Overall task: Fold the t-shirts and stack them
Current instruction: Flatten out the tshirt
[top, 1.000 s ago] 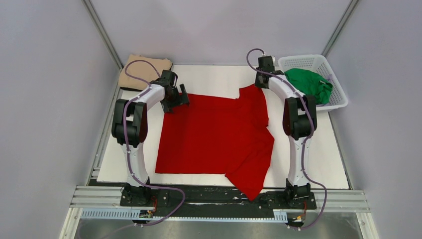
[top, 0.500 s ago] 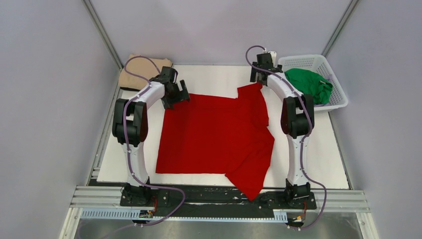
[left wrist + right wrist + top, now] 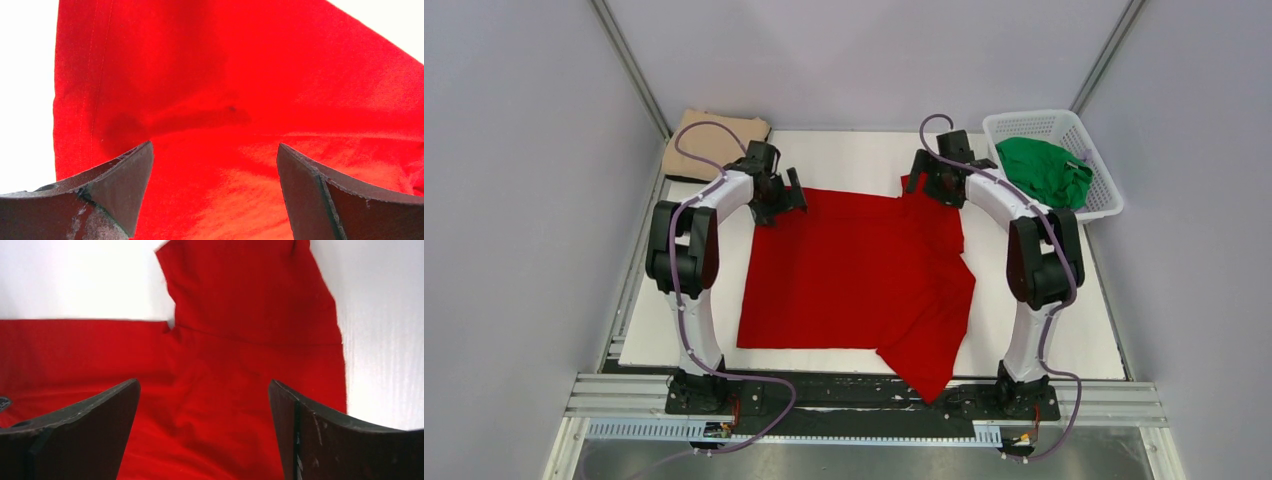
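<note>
A folded tan t-shirt (image 3: 716, 140) sits at the far left corner, overlapping the edge of the white counter (image 3: 844, 155). Bare counter shows as a narrow strip down the left side and as wider bands along the far edge and down the right side. The red t-shirt (image 3: 854, 270) lies spread flat across the middle, one near corner hanging over the front edge. At the far right corner a white lattice basket (image 3: 1107, 205) holds the crumpled green t-shirt (image 3: 1046, 168). The left arm (image 3: 686, 250) reaches forward, its left fingers (image 3: 117, 190) spread wide over the red t-shirt's far left corner, gripping nothing. The right arm (image 3: 1039, 270) bends inward, its right fingers (image 3: 85, 425) spread wide above the far sleeve, also gripping nothing
</note>
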Controlling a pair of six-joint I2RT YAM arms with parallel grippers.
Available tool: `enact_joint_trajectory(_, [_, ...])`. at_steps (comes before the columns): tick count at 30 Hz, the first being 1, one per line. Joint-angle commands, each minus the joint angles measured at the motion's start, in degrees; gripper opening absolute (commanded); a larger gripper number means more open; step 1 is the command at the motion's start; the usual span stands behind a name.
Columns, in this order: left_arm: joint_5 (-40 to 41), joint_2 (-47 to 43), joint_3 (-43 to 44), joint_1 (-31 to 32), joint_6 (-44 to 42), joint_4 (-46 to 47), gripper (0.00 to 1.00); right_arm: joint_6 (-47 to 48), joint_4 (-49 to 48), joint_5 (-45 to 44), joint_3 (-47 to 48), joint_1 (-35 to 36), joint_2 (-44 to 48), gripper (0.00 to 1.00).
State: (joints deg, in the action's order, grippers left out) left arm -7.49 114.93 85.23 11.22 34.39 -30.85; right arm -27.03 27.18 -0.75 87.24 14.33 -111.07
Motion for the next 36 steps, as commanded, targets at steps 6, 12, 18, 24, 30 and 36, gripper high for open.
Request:
enact_joint_trajectory(6, [2.66, 2.56, 0.56, -0.38, 0.48, 0.19, 1.0, -3.69, -0.18, -2.21, 0.6, -2.66, -7.48, 1.0])
enact_joint_trajectory(12, [4.46, 7.21, 4.66, -1.51, 2.03, -1.65, 1.0, -4.23, 1.89, -0.54, 5.72, -6.53, -15.04, 1.0])
enact_joint_trajectory(18, [4.16, 12.3, 9.25, -3.04, 3.31, -2.29, 1.0, -4.12, 5.82, 1.24, 18.76, -9.64, -23.56, 1.0])
enact_joint_trajectory(24, [2.93, 19.87, 19.96, -3.23, 3.93, -5.33, 1.0, -2.15, 6.33, 1.19, 32.81, -11.06, -32.51, 1.0])
enact_joint_trajectory(30, [2.38, 24.14, 30.45, -3.23, 3.98, -8.0, 1.0, 1.5, 6.66, 3.72, 44.74, -11.87, -37.63, 1.0])
enact_joint_trajectory(36, [0.49, 18.14, 31.14, -2.89, 1.96, -8.45, 1.0, 6.92, 6.58, 5.35, 43.11, -10.71, -28.44, 1.0])
